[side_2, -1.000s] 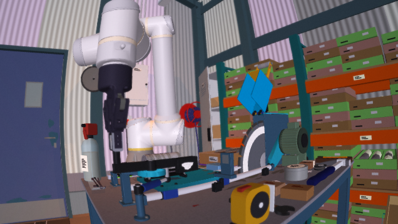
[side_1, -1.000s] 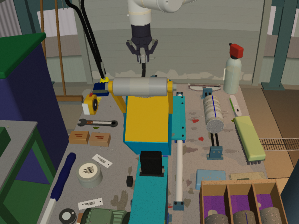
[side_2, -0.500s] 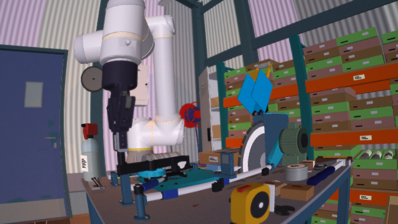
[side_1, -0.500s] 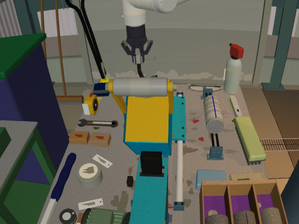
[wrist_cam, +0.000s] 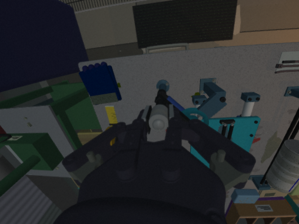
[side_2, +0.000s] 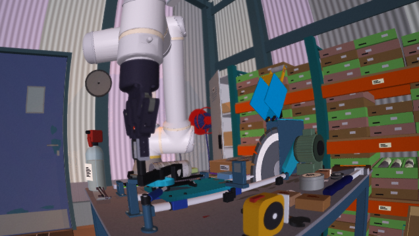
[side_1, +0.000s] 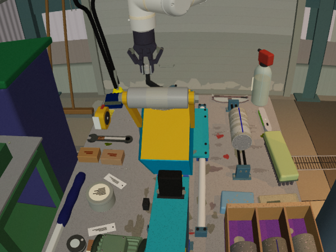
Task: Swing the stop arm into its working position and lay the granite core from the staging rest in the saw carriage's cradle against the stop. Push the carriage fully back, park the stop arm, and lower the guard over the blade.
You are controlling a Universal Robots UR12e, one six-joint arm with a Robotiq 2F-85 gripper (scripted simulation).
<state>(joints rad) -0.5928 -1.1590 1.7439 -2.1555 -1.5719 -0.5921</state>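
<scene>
At the far end of the bench, behind the saw's raised yellow guard (side_1: 165, 135), my gripper (side_1: 147, 70) hangs closed around the upright handle of the black stop arm (side_2: 158, 174). From the wrist camera the handle's pale round top (wrist_cam: 157, 123) sits between my fingers, with the teal carriage (wrist_cam: 235, 129) just to the right. The granite core (side_1: 240, 126), a speckled grey cylinder with a blue line, lies on its staging rest (side_1: 241, 166) to the right of the saw. The blade (side_2: 266, 158) stands uncovered with the blue guard (side_2: 268, 95) lifted above it.
A blue cabinet (side_1: 25, 112) with a green top walls the bench's left side. A tape measure (side_1: 102, 117), wrench (side_1: 109, 138) and two small boxes (side_1: 101, 156) lie left of the saw. A spray bottle (side_1: 261, 78), green brush (side_1: 281, 157) and wooden tray (side_1: 269, 227) occupy the right.
</scene>
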